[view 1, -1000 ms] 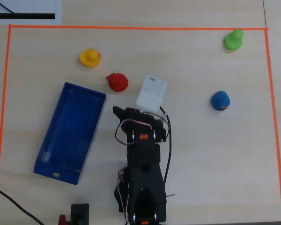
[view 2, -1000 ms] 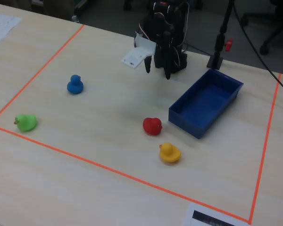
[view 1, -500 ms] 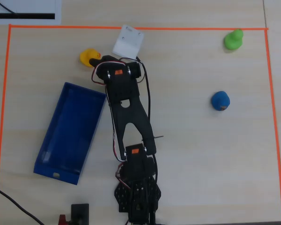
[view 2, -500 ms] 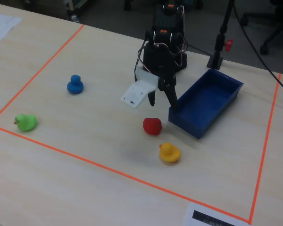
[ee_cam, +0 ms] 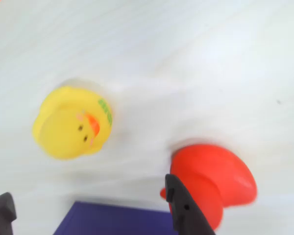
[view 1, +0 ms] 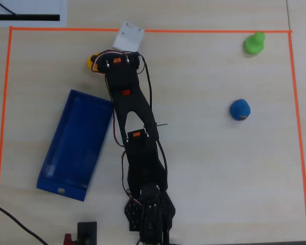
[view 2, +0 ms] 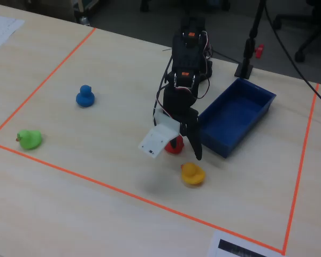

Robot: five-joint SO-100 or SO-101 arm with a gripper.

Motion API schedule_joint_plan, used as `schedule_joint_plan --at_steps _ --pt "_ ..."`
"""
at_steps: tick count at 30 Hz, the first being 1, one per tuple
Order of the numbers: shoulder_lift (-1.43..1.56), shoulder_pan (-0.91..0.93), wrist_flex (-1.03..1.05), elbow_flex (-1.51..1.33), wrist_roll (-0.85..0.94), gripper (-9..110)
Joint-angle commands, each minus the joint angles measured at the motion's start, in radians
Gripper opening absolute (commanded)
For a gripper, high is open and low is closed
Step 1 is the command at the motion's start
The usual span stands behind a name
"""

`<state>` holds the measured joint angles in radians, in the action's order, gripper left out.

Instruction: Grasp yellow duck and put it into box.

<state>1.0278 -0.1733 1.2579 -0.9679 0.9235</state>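
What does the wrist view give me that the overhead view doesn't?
The wrist view gives a close look at the red duck and the yellow duck's face, beside the claw. The overhead view shows the green duck, the blue duck and the orange tape border. Both show the yellow duck on the table and part of the blue box.

Yellow duck (view 1: 91,62) beside arm (view 1: 130,109), above blue box (view 1: 76,144)

The black arm (view 1: 135,132) stretches out from its base at the table edge, wrist bent downward. Its gripper (view 2: 186,143) hangs just above the table with the two fingers (ee_cam: 186,208) spread apart, holding nothing between them.
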Motion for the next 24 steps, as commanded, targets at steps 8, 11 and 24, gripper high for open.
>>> schedule_joint_plan --at_steps 8,11,24 --pt "-0.126 -0.058 -0.055 0.199 -0.067 42" --pt "-0.156 -0.063 -0.074 0.213 -0.08 42" --pt "-0.238 -0.057 -0.129 0.252 -0.118 0"
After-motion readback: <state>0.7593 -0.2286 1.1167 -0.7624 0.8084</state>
